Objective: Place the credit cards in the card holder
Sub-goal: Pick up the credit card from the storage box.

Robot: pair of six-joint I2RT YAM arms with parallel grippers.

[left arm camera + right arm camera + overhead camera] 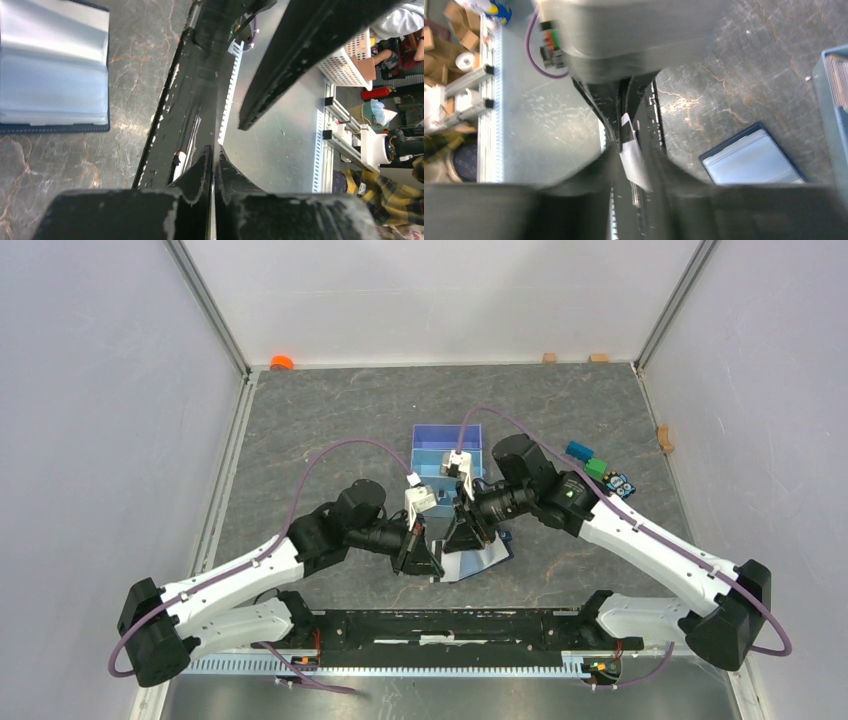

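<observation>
grey marbled counter (330,420), white walls (100,390). at 6 o'clock, nearest you, the card holder (482,558) lies open. just over it your left fingers pinch a pale credit card (634,160); your right fingers are opening to let it go. you're mid-handover, i judge: next, square the card's edge to a pocket (50,60).

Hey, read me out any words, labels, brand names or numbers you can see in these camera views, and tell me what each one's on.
No text can be read in any view.
On the credit card: the face that shows is blank.
On the card holder: no print shows.
On the blue and yellow container beyond the table: any print is too blurred to read.
On the small blue board: markings too small to read.
</observation>
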